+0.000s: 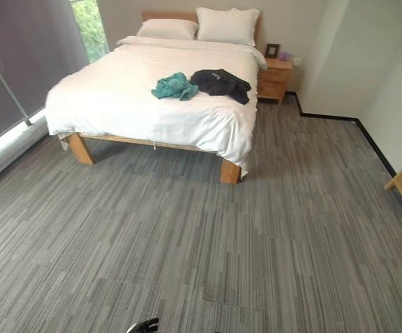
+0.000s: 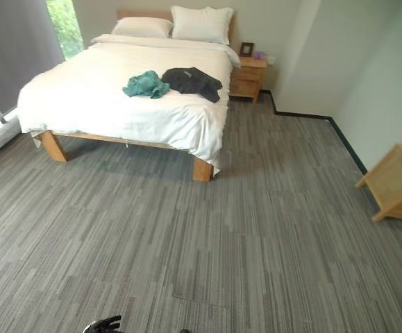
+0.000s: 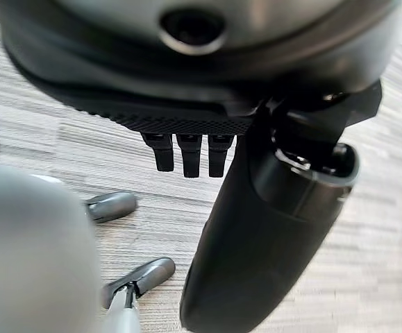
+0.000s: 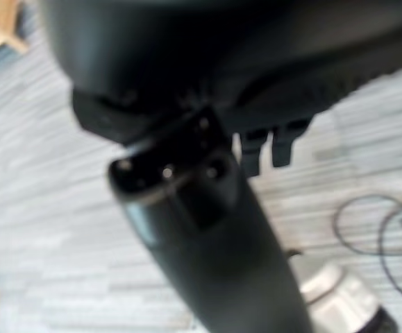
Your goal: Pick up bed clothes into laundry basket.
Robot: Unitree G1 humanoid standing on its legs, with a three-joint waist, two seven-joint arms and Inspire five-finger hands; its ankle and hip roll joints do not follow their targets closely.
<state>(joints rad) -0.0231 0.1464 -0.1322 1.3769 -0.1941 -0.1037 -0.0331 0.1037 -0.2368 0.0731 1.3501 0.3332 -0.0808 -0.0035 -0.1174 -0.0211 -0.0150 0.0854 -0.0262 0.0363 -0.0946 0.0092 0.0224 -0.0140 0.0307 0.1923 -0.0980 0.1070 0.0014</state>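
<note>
A wide wooden bed with white bedding [image 1: 138, 104] stands at the far left of the room on a grey striped carpet floor [image 1: 207, 236]. Two clothes lie on its right half, touching side by side: one crumpled teal garment [image 1: 173, 87] on the left and one black garment [image 1: 221, 83] on the right, whose long axis runs from far left to near right. Two white pillows [image 1: 227, 25] lie at the head. One small wooden nightstand [image 1: 275, 80] stands just beside the bed, on the right. The left hand [image 3: 270, 229] and the right hand [image 4: 207, 236] hang over the carpet, well apart from the bed; their fingers [image 3: 189, 154] are straight and hold nothing.
</note>
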